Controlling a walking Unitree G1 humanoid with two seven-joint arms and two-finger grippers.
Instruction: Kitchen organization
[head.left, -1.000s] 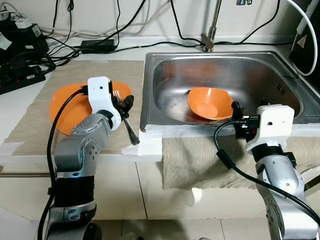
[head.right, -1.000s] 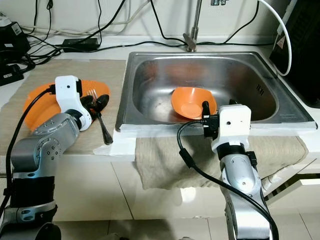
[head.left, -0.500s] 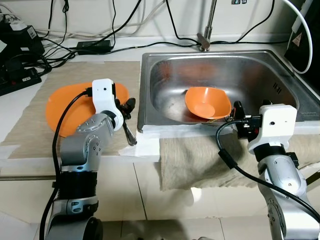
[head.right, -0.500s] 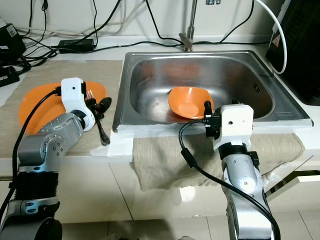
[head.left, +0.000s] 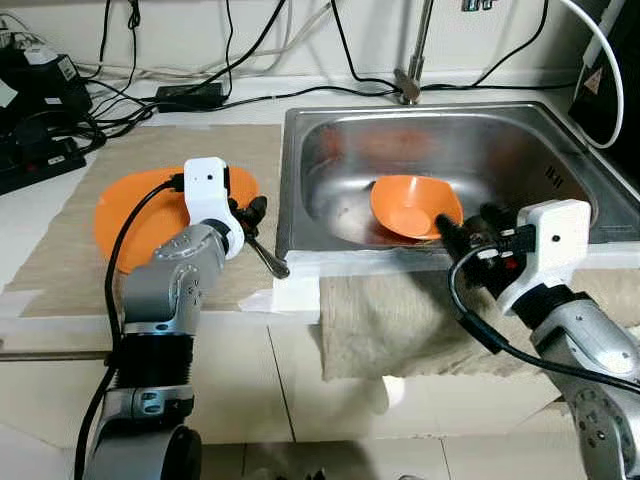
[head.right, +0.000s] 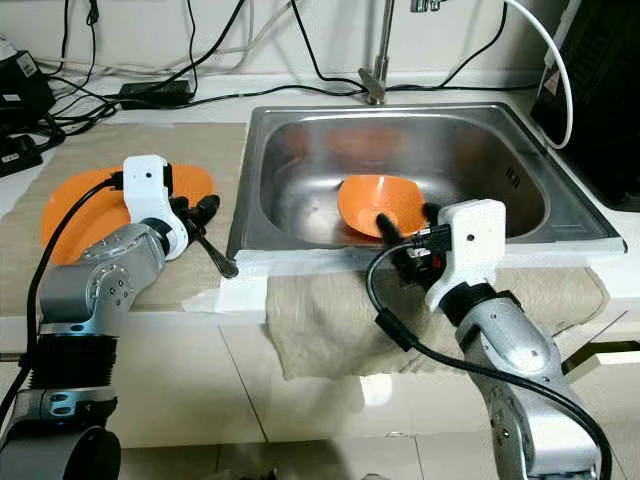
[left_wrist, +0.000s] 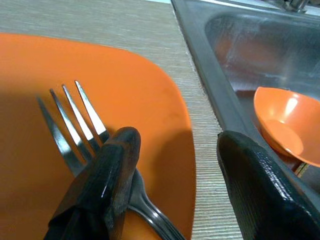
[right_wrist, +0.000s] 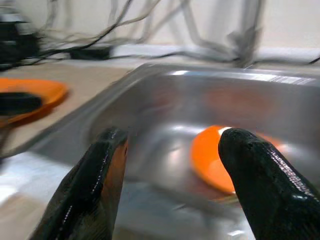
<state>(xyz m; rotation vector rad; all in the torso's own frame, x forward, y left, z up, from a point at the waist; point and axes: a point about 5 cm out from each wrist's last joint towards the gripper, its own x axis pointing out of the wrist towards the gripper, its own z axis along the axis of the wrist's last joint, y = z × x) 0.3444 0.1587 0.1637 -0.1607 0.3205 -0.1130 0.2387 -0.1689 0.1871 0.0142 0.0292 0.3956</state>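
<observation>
Since the earlier frames the right gripper (head.right: 402, 235) has swung from pointing straight ahead at the sink's front rim to angling toward the bowl (head.right: 378, 204), and its white wrist housing now sits tilted; the left arm has shifted little. Bowl: orange, in the sink (head.right: 480, 160), resting tilted near the sink's front wall, about mid-width. Right gripper: over the sink's front rim, fingertips just beside the bowl's near edge; contact cannot be confirmed. In the right wrist view its fingers (right_wrist: 95, 185) stand wide apart with nothing between them, and the picture is blurred. Plate (head.left: 135, 210): orange, on the woven mat (head.left: 70, 235) left of the sink. Fork (left_wrist: 75, 120) lies with its tines on the plate, handle running off toward the sink's front left corner. Left gripper (left_wrist: 175, 165): over the plate's edge nearest the sink, jaws wide; one finger (left_wrist: 112, 175) rests on the fork's neck, the other hangs apart over the mat. Faucet (head.right: 378, 55) rises behind the sink; black cables (head.left: 190, 75) trail along the counter behind the mat. Cloth (head.right: 330, 320) hangs over the counter front below the sink.
</observation>
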